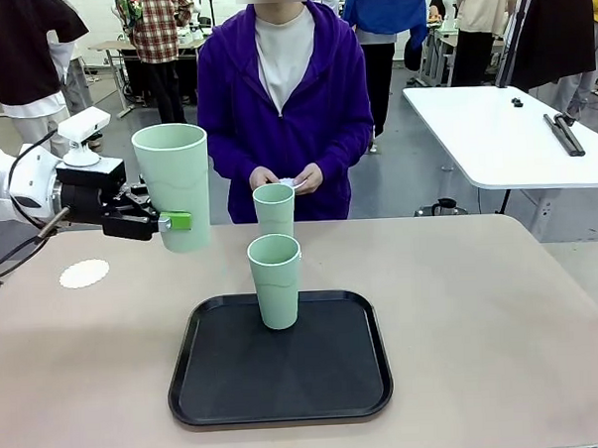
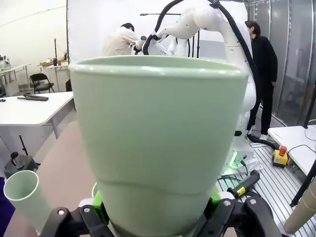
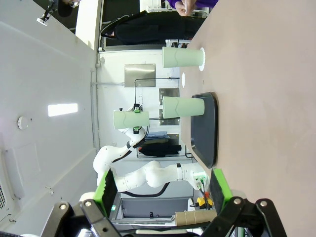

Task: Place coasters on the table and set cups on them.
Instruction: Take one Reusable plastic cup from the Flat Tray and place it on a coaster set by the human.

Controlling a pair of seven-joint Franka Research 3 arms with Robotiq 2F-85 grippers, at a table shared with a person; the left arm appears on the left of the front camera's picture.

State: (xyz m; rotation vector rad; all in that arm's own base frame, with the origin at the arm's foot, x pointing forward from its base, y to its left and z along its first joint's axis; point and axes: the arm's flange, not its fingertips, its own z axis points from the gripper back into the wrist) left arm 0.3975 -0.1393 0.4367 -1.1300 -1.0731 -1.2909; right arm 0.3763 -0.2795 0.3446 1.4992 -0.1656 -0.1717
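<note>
Mint-green plastic fills the left gripper (image 1: 177, 221). Its green pads are clamped on the lower wall of one cup (image 1: 173, 175), which hangs upright, mouth up, in the air to the left of the black tray (image 1: 217, 386) and well above the table (image 1: 482, 315).

The relation that matters is cup to coaster. A bare coaster (image 1: 84, 274) lies flat on the table, farther out from the tray's left edge than the cup, so from the held cup it sits down and to the robot's left, on the left arm's own side. The cup's long axis is vertical. In my judgement the move calls for no tilt, only a shift away from the tray and a straight descent until the base lands inside the scalloped rim. A drift toward the tray would leave the cup half off the disc.

The right gripper (image 3: 163, 190) is spread wide with nothing between its pads and looks across at the tray from its right side, so the left arm is plainly the nearer one.

A second cup (image 1: 276, 285) stands upright on the tray near its far edge. A third cup (image 1: 274, 207) stands just beyond that edge, and in the right wrist view a white disc shows under its base. Beyond it the person's hands (image 1: 307, 177) hold a small white piece, too small to name surely.
</note>
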